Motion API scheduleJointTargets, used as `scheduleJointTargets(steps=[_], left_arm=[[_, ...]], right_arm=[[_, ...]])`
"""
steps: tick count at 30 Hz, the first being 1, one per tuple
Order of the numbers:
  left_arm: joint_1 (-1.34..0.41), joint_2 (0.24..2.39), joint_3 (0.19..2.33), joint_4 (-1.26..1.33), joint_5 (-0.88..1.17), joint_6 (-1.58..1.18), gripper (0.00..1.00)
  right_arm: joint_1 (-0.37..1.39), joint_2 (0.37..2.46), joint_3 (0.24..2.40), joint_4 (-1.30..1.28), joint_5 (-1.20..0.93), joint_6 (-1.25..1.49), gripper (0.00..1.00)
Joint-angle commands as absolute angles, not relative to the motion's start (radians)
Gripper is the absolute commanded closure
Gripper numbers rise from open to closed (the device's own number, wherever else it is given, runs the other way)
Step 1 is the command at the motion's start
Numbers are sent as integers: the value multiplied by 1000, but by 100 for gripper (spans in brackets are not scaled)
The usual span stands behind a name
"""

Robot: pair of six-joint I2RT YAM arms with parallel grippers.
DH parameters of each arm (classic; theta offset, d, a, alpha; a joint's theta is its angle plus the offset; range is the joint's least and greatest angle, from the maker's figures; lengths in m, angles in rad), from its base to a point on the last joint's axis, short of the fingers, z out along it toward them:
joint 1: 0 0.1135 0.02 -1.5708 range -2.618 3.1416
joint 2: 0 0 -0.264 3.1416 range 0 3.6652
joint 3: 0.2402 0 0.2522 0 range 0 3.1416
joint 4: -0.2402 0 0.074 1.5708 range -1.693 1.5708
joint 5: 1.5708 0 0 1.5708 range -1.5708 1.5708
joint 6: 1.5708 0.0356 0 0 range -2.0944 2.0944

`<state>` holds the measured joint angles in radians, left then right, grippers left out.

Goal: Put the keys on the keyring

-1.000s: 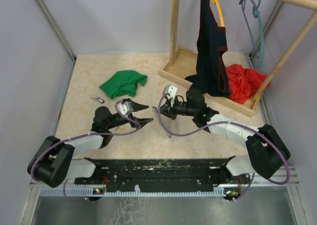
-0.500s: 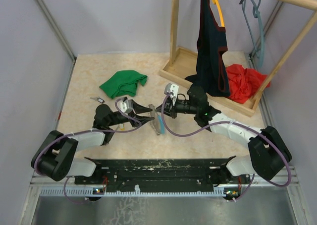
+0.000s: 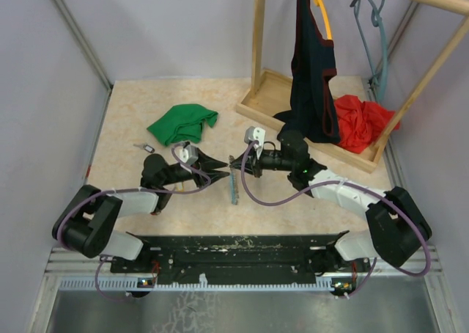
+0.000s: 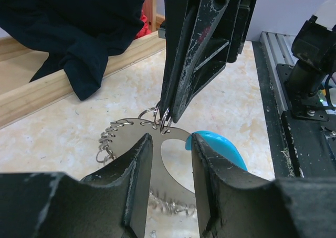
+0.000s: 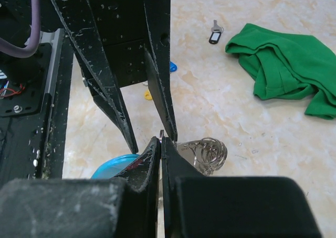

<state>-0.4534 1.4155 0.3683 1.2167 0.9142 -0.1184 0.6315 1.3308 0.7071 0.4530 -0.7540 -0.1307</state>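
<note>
Keyring (image 3: 233, 186): held up between my two grippers, with its chain and light blue band hanging down.
Right gripper (image 5: 160, 143): fingers pressed together, pinching a small ring at the top of the keyring.
Left gripper (image 4: 170, 139): fingers spread, one on each side of the keyring just below that pinch. I cannot tell whether they touch it.
Keys (image 5: 172, 66): a blue-headed and a yellow-headed one lie on the table (image 3: 132, 120) beyond the left fingers. A dark-headed key (image 5: 213, 36) lies near the green cloth (image 3: 183, 122).
</note>
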Motion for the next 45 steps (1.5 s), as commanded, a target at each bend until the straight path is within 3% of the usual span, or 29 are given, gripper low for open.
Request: scheduleJointTargets(steps=[1, 7, 16, 19, 22, 26, 30, 36, 45], left_arm=[[-448, 1435, 387, 1348, 948, -185, 59], [-448, 1460, 390, 1389, 976, -216, 63], [-448, 1476, 407, 1394, 990, -226, 81], [-448, 1486, 415, 1392, 1004, -231, 99], [-448, 1468, 426, 1328, 1017, -224, 100], [-456, 1356, 457, 1000, 943, -112, 100], [-500, 1249, 539, 590, 805, 59, 100], [-537, 1198, 692, 174, 694, 179, 100], [-567, 1273, 1025, -418, 547, 414, 100]], right_arm=[[620, 1312, 710, 560, -800, -123, 100], [620, 1323, 710, 566, -811, -118, 100], [620, 1330, 712, 559, -823, -117, 100], [620, 1329, 711, 549, -823, -119, 100], [620, 1322, 716, 503, -808, -132, 100], [620, 1280, 719, 373, -750, -164, 98], [620, 1235, 692, 319, -698, -152, 81], [619, 1176, 658, 312, -622, -154, 70], [620, 1184, 646, 393, -630, -170, 67]])
